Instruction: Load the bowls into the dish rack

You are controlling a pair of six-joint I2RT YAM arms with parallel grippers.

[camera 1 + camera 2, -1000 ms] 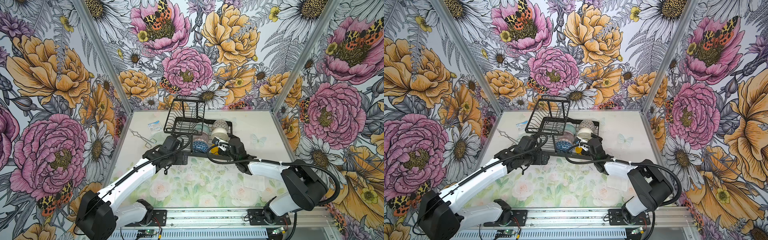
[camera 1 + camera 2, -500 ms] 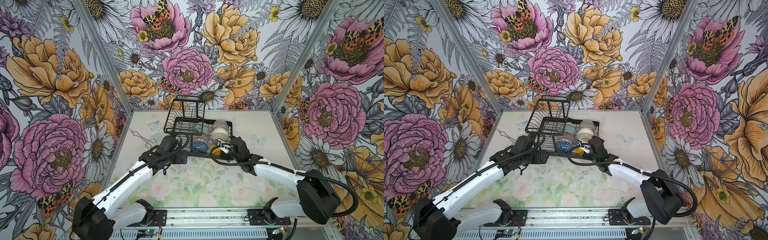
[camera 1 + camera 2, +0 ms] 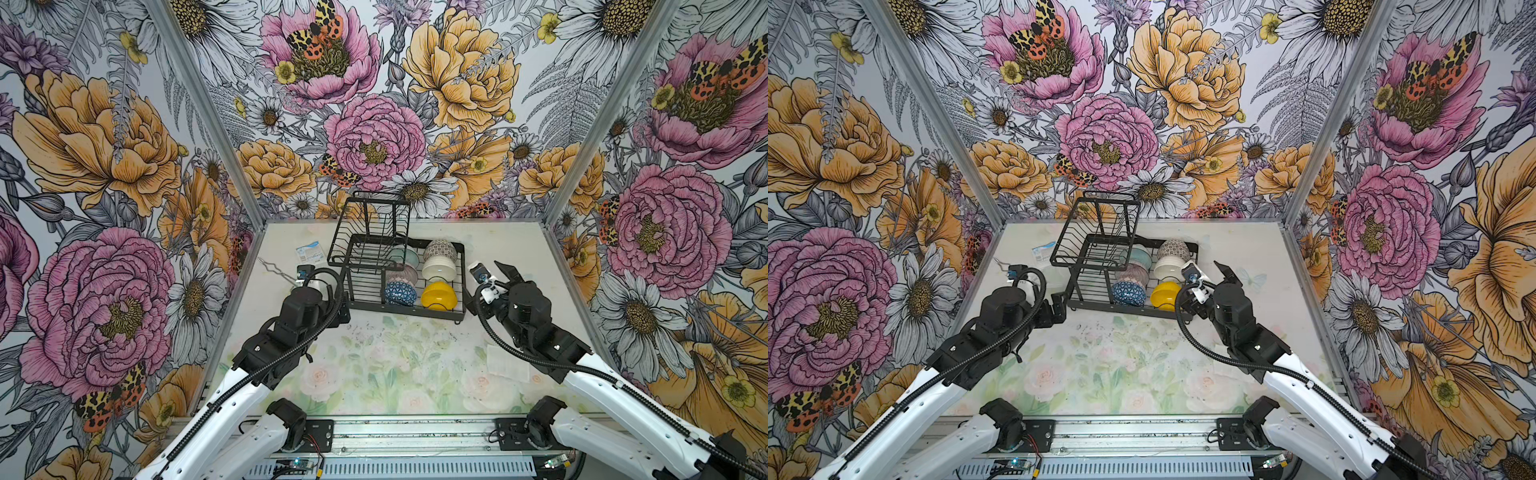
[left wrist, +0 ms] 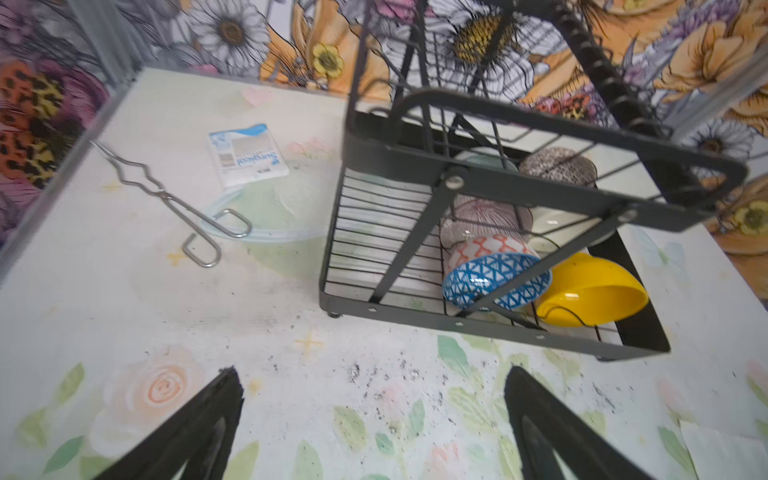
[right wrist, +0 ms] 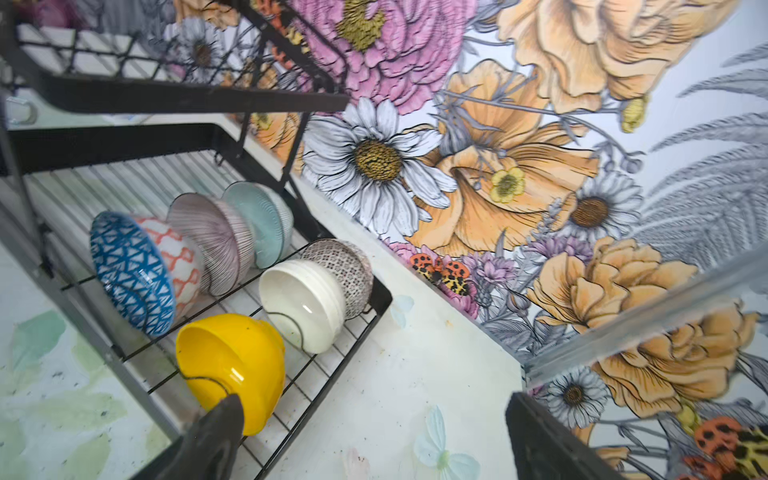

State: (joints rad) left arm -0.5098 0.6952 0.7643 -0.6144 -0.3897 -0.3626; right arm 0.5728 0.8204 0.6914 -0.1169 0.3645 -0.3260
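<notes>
We are counting one dish rack [image 4: 457, 324], and in it we are seeing six bowls for certain: one blue bowl [image 5: 131, 270], one pink bowl [image 5: 216, 241], one teal bowl [image 5: 266, 220], one cream-white bowl [image 5: 303, 307], one black-and-white bowl [image 5: 349, 270] and one yellow bowl [image 5: 237, 361]. We are also noticing one orange lattice surface [image 5: 183, 266] on the blue bowl, and it is the outside of that bowl, not a seventh bowl. Outside the rack we are finding one wire tool [image 4: 166, 195], one packet [image 4: 247, 153], one clear round lid [image 4: 270, 224] and one paper sheet [image 3: 508, 365].
</notes>
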